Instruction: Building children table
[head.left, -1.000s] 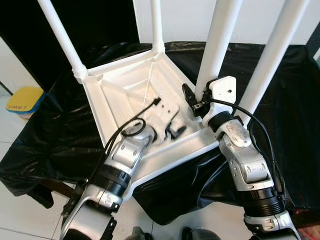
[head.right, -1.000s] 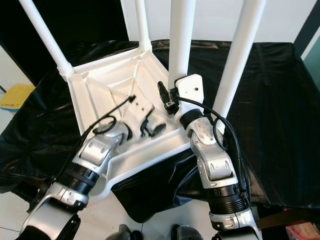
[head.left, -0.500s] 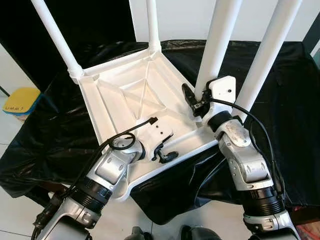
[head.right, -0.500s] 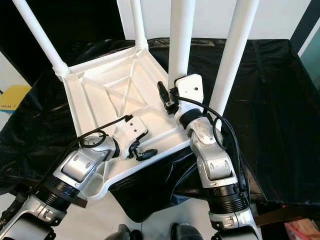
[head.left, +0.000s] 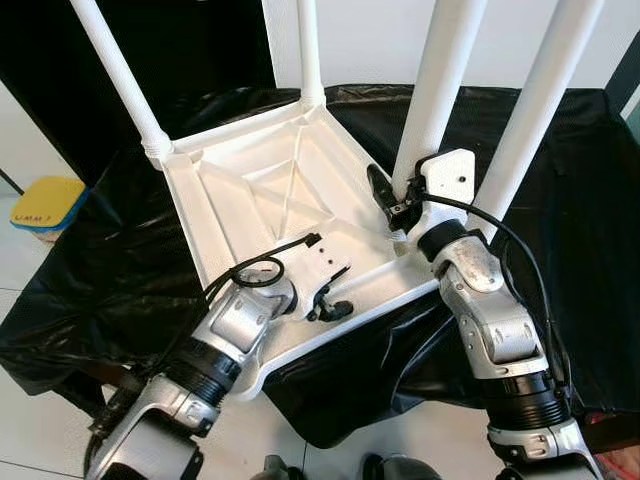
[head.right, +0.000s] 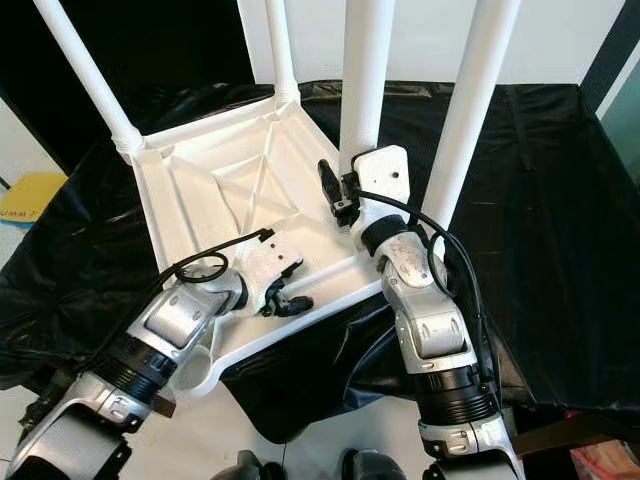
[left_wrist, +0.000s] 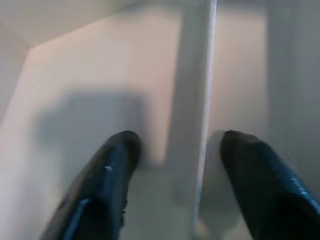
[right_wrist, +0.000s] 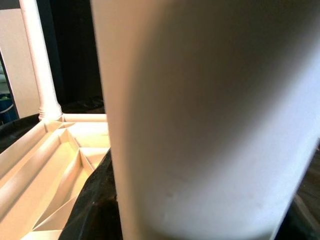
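Kids' table (head.left: 270, 190) is flipped upside down on the black-covered worktop (head.left: 560, 200) w/ all four legs already sticking up, so assembly looks mostly done imo. Left hand (head.left: 325, 305) sits on the near rim, fingers spread open around a thin rib, gripping nothing. Right hand (head.left: 385, 200) is up against the near-right leg (head.left: 435, 95); can't tell if it's clamped, prob leg fitting, tightening and flipping left.

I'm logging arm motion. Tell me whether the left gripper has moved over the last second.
Yes. The left gripper has drawn back from the middle of the upturned tabletop to its near rim, toward the robot. The right gripper stays at the table leg.
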